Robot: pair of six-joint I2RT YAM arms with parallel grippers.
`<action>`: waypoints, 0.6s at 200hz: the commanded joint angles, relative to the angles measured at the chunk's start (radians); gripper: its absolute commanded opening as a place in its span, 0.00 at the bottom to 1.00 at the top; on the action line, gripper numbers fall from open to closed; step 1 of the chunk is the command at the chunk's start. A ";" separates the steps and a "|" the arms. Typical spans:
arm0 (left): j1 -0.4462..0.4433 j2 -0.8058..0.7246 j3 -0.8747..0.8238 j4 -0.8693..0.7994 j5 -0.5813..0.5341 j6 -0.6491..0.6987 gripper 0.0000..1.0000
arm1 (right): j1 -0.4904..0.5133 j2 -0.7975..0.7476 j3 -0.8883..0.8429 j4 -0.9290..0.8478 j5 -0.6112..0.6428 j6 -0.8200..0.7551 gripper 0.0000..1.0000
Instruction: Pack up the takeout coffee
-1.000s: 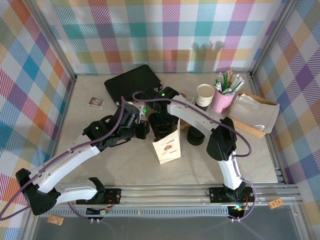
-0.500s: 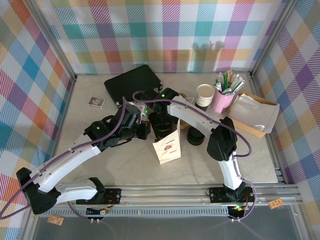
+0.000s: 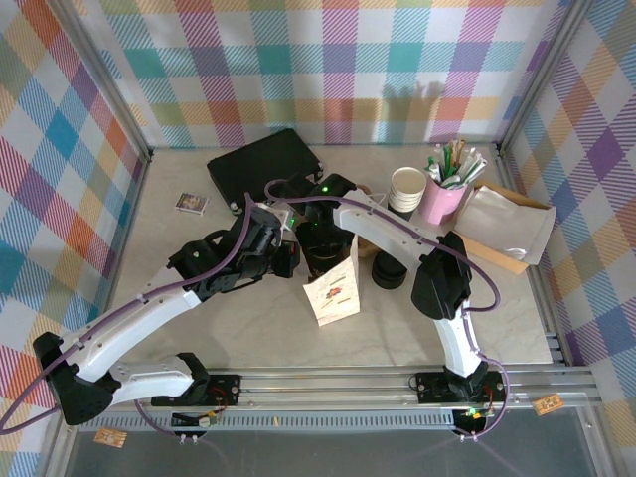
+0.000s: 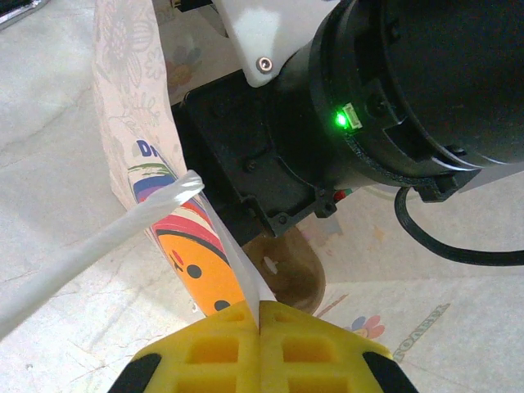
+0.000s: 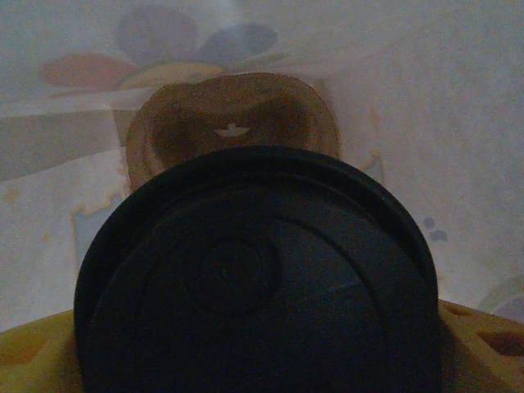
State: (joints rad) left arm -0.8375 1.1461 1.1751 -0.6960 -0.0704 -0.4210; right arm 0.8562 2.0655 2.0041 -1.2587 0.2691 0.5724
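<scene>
the right pincer (image 5: 255,364) is spread wide around the takeout coffee (image 5: 254,270), with a yellow pad (image 5: 37,359) at each side of its black lid. it hangs down inside the paper bag (image 3: 333,293) that stands mid-bench, above a brown moulded cup holder. i'd guess the cup is light, with thin walls that would dent under a hard squeeze and a lid that could pop. so the stiffer stretch just under the rim looks the safest hold, with the cup kept upright. the left pincer (image 4: 260,318) is pressed together on the bag's upper edge, beside its white handle (image 4: 90,246), seemingly keeping the mouth open. the bag's print shows flowers, an orange patch and blue letters starting "d"; the rest i cannot read. farther off on the bench (image 3: 248,333) sit a low stack of black lids (image 3: 388,271), a stack of white cups (image 3: 405,187) and a pink cup (image 3: 442,199) of sticks.
</scene>
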 commanded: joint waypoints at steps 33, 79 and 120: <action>-0.024 0.003 0.009 -0.037 0.002 0.022 0.00 | -0.023 0.038 -0.013 0.005 0.041 0.005 0.50; -0.026 0.004 0.008 -0.035 -0.002 0.019 0.00 | -0.026 0.039 -0.016 0.016 0.048 -0.003 0.50; -0.030 0.007 0.008 -0.034 -0.002 0.018 0.00 | -0.029 0.037 -0.017 0.022 0.056 -0.010 0.49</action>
State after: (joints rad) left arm -0.8436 1.1465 1.1751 -0.6960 -0.0807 -0.4213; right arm 0.8562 2.0666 2.0041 -1.2560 0.2737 0.5682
